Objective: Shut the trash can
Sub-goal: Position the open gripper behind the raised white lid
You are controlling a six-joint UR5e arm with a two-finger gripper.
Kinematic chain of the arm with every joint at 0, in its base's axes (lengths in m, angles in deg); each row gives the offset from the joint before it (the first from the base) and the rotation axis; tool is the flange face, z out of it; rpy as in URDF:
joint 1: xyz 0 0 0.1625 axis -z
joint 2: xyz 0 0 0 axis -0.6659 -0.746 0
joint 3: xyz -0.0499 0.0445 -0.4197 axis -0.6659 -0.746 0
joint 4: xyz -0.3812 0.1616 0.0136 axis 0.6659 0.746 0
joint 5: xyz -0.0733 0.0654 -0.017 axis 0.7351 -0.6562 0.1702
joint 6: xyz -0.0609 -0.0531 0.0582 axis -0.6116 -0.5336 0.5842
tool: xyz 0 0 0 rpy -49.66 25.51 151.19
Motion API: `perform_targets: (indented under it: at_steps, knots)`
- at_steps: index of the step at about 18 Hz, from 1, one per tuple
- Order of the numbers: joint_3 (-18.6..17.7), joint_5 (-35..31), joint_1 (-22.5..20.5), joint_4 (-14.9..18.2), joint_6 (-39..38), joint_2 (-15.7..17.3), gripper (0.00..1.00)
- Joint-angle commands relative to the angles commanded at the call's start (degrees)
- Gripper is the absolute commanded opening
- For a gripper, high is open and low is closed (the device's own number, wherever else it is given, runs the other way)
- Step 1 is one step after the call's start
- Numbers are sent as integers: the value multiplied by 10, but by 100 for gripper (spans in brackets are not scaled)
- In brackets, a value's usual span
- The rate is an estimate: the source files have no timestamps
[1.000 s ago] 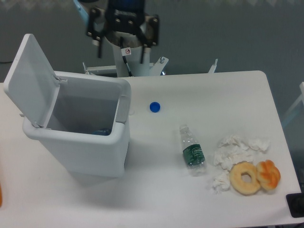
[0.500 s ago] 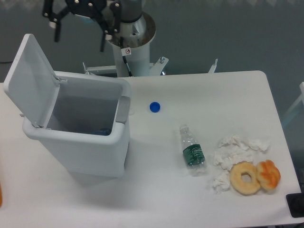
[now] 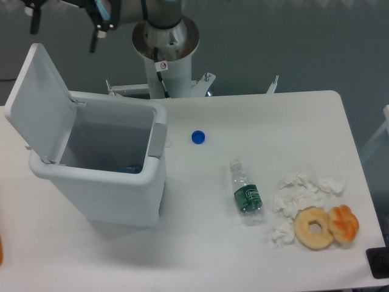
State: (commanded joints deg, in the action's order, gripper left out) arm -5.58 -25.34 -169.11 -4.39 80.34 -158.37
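Light, stiff plastic trash can [image 3: 103,176], lid [image 3: 37,100] propped open at 10 o'clock. Push its top edge. Fingers [image 3: 96,42] wide, empty.

end effector [image 3: 64,27] cropped by top edge, black object [image 3: 380,263] cut off bottom-right

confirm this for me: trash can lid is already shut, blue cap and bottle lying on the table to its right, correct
Not quite. The camera view shows the trash can with its lid standing open, tilted back on the hinge. The rest holds: the blue cap and the bottle lie on the table to its right.
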Motion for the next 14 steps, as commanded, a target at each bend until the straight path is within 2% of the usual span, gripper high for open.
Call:
perform_targets:
  at_steps: [14]
  knots:
    - [-4,-3,17,-4,5,-32,100]
